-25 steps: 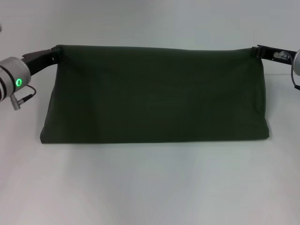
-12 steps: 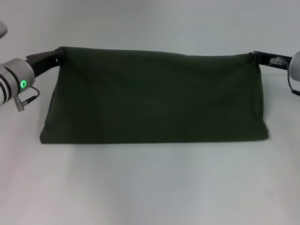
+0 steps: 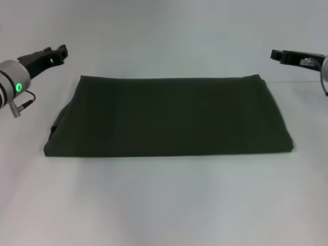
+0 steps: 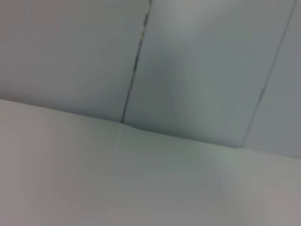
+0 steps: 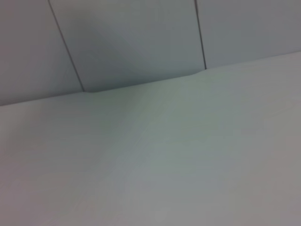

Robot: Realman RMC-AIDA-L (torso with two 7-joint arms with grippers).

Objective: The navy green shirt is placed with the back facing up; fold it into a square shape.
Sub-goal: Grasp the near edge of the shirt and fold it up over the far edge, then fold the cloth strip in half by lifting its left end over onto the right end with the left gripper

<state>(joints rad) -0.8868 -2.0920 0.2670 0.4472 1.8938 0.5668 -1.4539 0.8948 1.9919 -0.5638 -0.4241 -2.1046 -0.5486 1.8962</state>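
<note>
The navy green shirt (image 3: 171, 117) lies flat on the white table (image 3: 164, 205) as a wide folded rectangle, its fold line along the near edge. My left gripper (image 3: 62, 50) hovers off the shirt's far left corner, open and holding nothing. My right gripper (image 3: 274, 54) hovers off the far right corner, also open and empty. Both sit above and slightly behind the cloth's far edge, apart from it. Neither wrist view shows the shirt or any fingers.
The wrist views show only bare white table surface (image 4: 117, 179) and a panelled grey wall (image 5: 131, 42) behind it. White tabletop surrounds the shirt on all sides.
Both grippers held the shirt's far edge raised and taut; they have let go. The top layer has dropped flat onto the lower one, and the grippers have drawn outward and back.
</note>
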